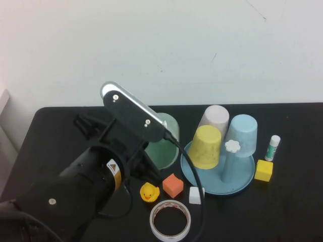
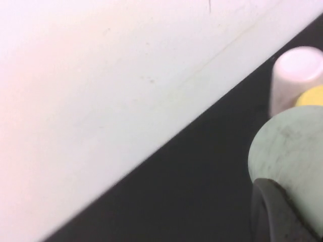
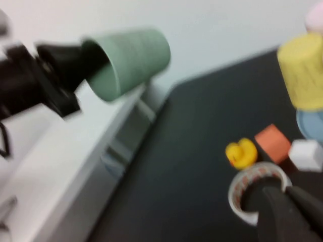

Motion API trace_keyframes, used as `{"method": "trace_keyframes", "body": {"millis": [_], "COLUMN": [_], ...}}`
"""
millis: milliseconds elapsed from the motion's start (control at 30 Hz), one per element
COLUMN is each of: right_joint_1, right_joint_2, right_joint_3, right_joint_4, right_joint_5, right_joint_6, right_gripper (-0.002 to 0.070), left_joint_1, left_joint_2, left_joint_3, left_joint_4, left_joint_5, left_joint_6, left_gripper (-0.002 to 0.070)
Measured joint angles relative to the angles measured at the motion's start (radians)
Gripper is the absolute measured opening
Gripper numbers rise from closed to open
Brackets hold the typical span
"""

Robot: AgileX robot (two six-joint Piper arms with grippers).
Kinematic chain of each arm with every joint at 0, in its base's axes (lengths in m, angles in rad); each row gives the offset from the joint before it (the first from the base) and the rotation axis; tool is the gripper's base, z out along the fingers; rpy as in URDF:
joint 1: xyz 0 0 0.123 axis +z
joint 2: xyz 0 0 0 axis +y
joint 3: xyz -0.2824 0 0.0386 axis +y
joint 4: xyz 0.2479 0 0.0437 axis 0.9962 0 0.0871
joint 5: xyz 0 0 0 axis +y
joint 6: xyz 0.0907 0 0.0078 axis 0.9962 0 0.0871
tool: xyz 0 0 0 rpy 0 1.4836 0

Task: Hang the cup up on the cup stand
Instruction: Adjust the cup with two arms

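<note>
Fingers of left gripper (image 1: 151, 151) grasp pale mint-green plastic cup (image 1: 164, 141); right gripper's (image 3: 282, 212) unclear, high over worktop. Tip rim-down onto free peg of light blue stand (image 1: 222, 174) at 3 o'clock.

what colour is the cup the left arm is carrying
Pale mint green; the cup, shut in the left gripper, shows best in the right wrist view.

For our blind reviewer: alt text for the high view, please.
The left gripper holds the mint-green cup lifted beside the light blue cup stand, which already carries yellow, pink and blue cups. The right gripper is out of view.
</note>
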Motion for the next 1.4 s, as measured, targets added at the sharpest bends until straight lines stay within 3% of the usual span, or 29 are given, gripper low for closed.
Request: {"method": "trace_keyframes", "body": {"millis": [233, 500, 600, 667, 800, 933, 1267, 1400], "right_joint_1": [0.0, 0.0, 0.0, 0.0, 0.0, 0.023, 0.22, 0.239], "right_joint_2": [0.265, 0.484, 0.552, 0.604, 0.723, 0.881, 1.206, 1.276], "right_joint_3": [-0.112, -0.228, -0.289, -0.348, -0.48, -0.597, -0.801, -0.885], "right_joint_4": [0.015, 0.02, 0.02, 0.02, 0.02, 0.022, 0.022, 0.022], "right_joint_5": [0.108, 0.192, 0.244, 0.278, 0.303, 0.331, 0.333, 0.333], "right_joint_6": [-0.214, -0.294, -0.232, -0.151, 0.054, 0.218, 0.395, 0.417], "right_gripper": [-0.0001, 0.0006, 0.0083, 0.0198, 0.0501, 0.0653, 0.069, 0.069], "left_joint_1": [0.016, 0.171, 0.191, 0.191, 0.191, 0.191, 0.191, 0.191], "left_joint_2": [0.002, 0.002, 0.002, 0.006, 0.015, 0.017, 0.017, 0.017], "left_joint_3": [-0.021, -0.116, -0.118, -0.118, -0.118, -0.118, -0.118, -0.118], "left_joint_4": [0.01, 0.025, 0.027, 0.027, 0.029, 0.032, 0.035, 0.035], "left_joint_5": [-0.186, -0.396, -0.403, -0.409, -0.442, -0.446, -0.45, -0.451], "left_joint_6": [-0.164, -0.138, -0.087, -0.036, 0.042, 0.085, 0.19, 0.205], "left_gripper": [0.0006, 0.0006, 0.0006, 0.0006, 0.0006, 0.0006, 0.0006, 0.0006]}}
